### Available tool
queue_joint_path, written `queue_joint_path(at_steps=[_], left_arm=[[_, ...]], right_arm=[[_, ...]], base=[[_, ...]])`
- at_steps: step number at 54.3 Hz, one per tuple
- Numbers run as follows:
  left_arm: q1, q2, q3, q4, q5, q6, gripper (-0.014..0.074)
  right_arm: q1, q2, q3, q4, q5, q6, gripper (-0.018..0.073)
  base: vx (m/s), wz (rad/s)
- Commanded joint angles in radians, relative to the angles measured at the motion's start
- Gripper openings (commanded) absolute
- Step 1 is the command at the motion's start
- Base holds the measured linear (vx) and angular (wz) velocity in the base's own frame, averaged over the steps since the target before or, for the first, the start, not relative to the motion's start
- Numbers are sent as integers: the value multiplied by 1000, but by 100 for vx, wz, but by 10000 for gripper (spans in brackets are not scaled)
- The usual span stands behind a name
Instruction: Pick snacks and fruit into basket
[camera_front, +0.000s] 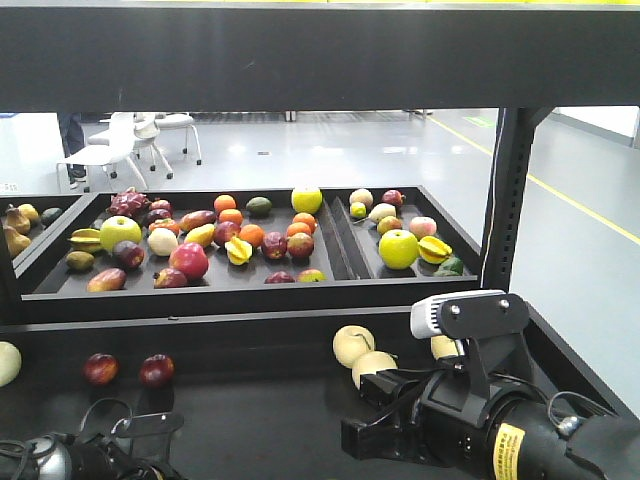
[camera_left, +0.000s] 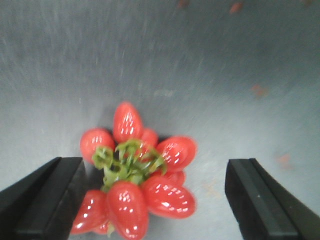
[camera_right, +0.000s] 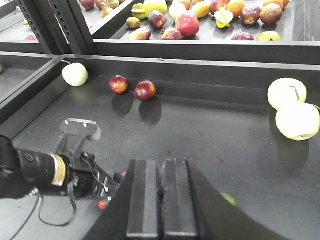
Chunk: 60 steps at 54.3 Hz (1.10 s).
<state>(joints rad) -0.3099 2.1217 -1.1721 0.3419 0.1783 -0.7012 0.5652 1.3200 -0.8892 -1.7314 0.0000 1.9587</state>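
Red tomatoes (camera_left: 132, 175) lie in a bunch on the grey shelf floor (camera_left: 210, 75); they are small, shiny and shaped like eggs; a curly green stalk (camera_left: 125, 162) sits in the middle of them; the wrist picture is a bit blurry.

The left gripper (camera_left: 155, 200) hangs right over the bunch; its two black fingers (camera_left: 45, 200) are spread wide, one on each side of the tomatoes; the left finger is just beside them, and I cannot tell if it touches; the right finger is apart from them.

Seen from the right wrist, the left arm (camera_right: 40, 170) lies low at the near left of the shelf; a bit of red shows at its tip.

The right gripper (camera_right: 161, 195) is over the near middle of the same shelf; its fingers are pressed together with nothing between them.

Two red apples (camera_right: 145, 90) sit side by side at the far left of the shelf, near its back wall; a pale apple (camera_right: 75, 74) sits further left; two pale round fruits (camera_right: 297, 120) touch each other at the far right.

Behind and above is a black tray (camera_front: 340, 290) full of fruit; oranges (camera_front: 251, 234), a big green apple (camera_front: 120, 232) and yellow star fruit (camera_front: 238, 250) lie in it.
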Motion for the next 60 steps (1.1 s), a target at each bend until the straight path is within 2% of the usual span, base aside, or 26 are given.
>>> queue_joint_path(at_steps=[1, 18, 27, 31, 36, 46, 60], left_arm=[[-1, -45, -30, 0, -51, -6, 680], [-1, -11, -30, -1, -52, -6, 658], [-1, 6, -30, -2, -40, -6, 608], [-1, 6, -30, -2, -37, -6, 548], [-1, 6, -30, -2, -39, -6, 423], [-1, 4, -30, 1, -41, -6, -2], [-1, -34, -30, 9, -47, -5, -8]], right_arm=[[-3, -30, -30, -67, 19, -5, -13], [-3, -30, -30, -67, 19, -5, -13], [-3, -30, -30, -67, 19, -5, -13], [-3, -30, -30, -67, 19, -5, -13], [-3, -30, -30, -67, 19, -5, -13], [-3, -30, -30, -67, 19, -5, -13], [-3, -30, -30, -67, 19, -5, -13]], base=[[0, 0], [0, 0], [0, 0], [0, 0], [0, 0], [0, 0], [0, 0]])
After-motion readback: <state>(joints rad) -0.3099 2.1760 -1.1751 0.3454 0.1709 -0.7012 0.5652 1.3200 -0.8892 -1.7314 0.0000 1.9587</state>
